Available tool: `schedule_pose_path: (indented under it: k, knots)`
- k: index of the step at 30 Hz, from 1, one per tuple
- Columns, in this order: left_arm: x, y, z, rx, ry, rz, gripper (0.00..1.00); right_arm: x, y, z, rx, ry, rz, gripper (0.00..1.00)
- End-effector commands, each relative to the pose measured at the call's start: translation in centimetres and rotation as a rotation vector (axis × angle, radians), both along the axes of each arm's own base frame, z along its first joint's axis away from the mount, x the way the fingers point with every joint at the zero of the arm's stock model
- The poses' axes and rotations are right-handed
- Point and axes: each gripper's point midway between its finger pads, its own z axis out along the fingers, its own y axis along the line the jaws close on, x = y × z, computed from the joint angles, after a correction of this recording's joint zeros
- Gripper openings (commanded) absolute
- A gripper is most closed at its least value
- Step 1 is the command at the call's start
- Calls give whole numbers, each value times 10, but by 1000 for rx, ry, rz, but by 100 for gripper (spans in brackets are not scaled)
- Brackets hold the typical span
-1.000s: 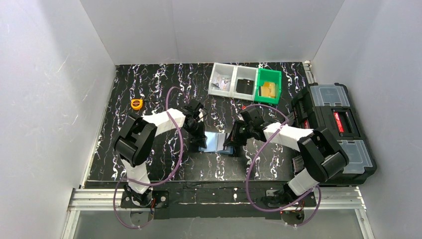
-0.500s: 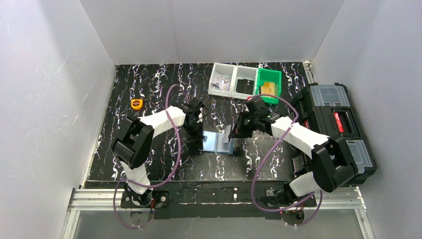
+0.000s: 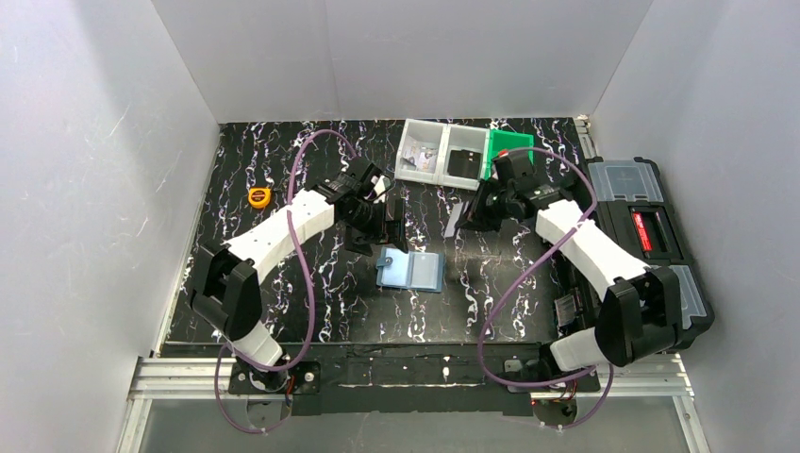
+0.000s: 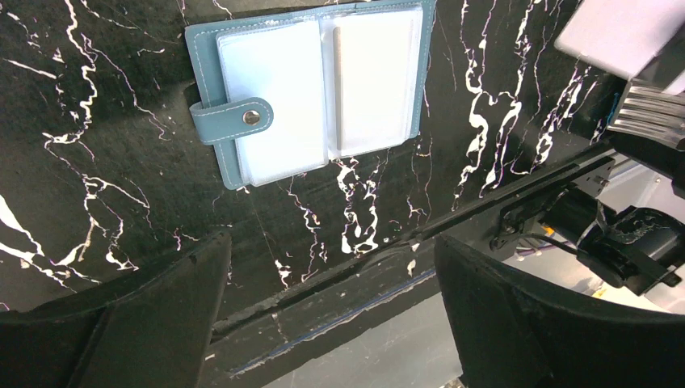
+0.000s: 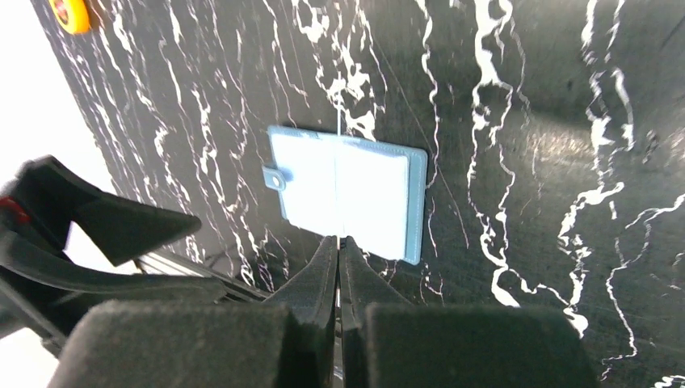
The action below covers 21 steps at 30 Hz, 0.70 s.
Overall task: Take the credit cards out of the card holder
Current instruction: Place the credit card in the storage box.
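Your card holder [image 3: 410, 271] lies opened flat near the middle of the table [image 3: 283, 160], at about 5 o'clock from your left claw [image 4: 329, 259] and 7 o'clock from your right claw [image 5: 339, 242], touching neither. It is a small dusty-blue rectangle with pale stitching round the edge. Its two inner pages are glossy, paler sleeves, and a short strap [image 4: 230, 121] with a round metal snap folds across the page at its 9 o'clock side. The tabletop is black with white marble-like veins and a dull sheen. Your left claw hangs above the holder with its padded black fingers spread wide and nothing between them. Your right claw is pinched tight on a thin pale card [image 4: 618, 32], seen edge-on from its own wrist camera. From the holder, a small orange tape measure [image 3: 258, 196] sits at 10 o'clock, the clear bins [image 3: 439, 151] stand at 12 o'clock by the far edge, and a green bin [image 3: 505, 142] beside them is partly hidden behind your right arm. A black toolbox [image 3: 632, 245] with clear-lidded compartments lies at 3 o'clock.
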Motion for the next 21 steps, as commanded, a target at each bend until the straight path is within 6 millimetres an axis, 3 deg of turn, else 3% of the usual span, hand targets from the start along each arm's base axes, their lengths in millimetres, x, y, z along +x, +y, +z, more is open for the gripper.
schedule_pose_path:
  k: [1,10,16,21]
  knots:
    - [-6,5,26,-37,-35,-28,98,33,-14,28,-22,-67,-39,1]
    - [-14,4,38,-79,-54,-49,98,131,-38,53,-35,-130,-124,1]
    - [-18,5,47,-96,-68,-55,98,193,-40,34,-74,-106,-97,1]
    - [-22,7,54,-104,-77,-59,98,231,-40,15,-93,-100,-78,1]
